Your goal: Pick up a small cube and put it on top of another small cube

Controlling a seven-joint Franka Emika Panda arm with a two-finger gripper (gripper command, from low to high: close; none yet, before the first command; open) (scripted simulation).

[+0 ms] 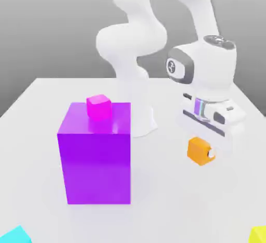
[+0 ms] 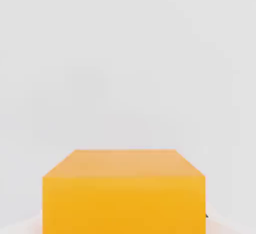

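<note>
hand: pointing down, fingers closed | arm: bent, exterior view's right

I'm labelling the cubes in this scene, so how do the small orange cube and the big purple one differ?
The orange cube is far smaller than the purple cube. The orange cube is gripped by the gripper, while the purple cube stands free of it. The purple cube carries a small magenta cube on top; the orange cube carries nothing. Both are plain, single-coloured blocks.
</note>
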